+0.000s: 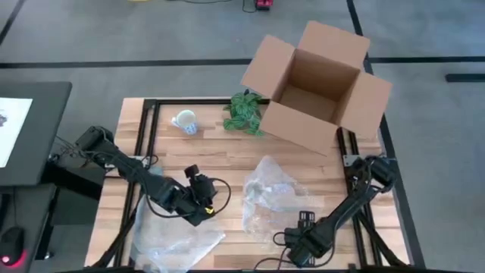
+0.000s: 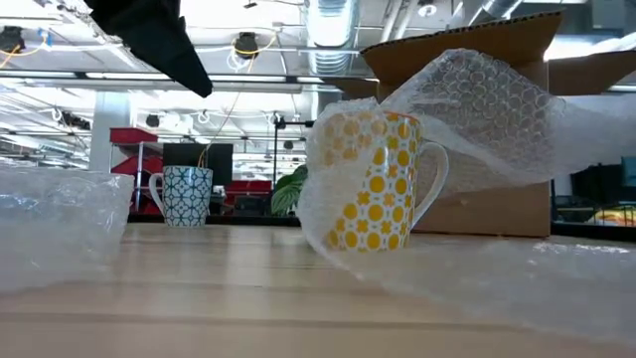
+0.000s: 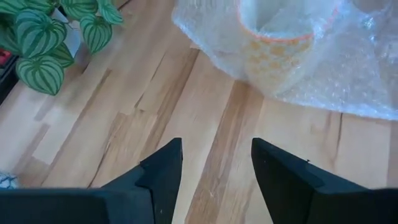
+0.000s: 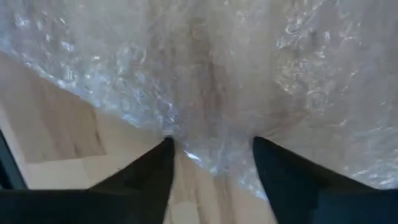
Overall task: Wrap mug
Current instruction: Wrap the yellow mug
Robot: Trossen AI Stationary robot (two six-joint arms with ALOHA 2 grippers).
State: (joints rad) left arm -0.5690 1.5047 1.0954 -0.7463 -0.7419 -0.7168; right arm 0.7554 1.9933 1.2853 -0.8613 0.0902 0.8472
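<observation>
**Low view: yellow mug half-draped, wrap unfinished**

Behind the yellow-dotted mug (image 2: 376, 179) stands the cardboard box (image 1: 318, 83), flaps up, apparently nothing inside. Bubble wrap (image 1: 271, 196) lies under and partly over the mug, which is upright with its mouth uncovered. A second sheet (image 1: 170, 239) lies well apart from it. The left gripper (image 3: 214, 171) hovers beside the mug, fingers spread, grasping nothing; the right gripper (image 4: 211, 165) stands spread at the wrap's near edge. To do this well — pinch that loose edge only, lift it over the rim, and steady the mug. A patterned mug (image 2: 186, 195) sits farther off.
</observation>
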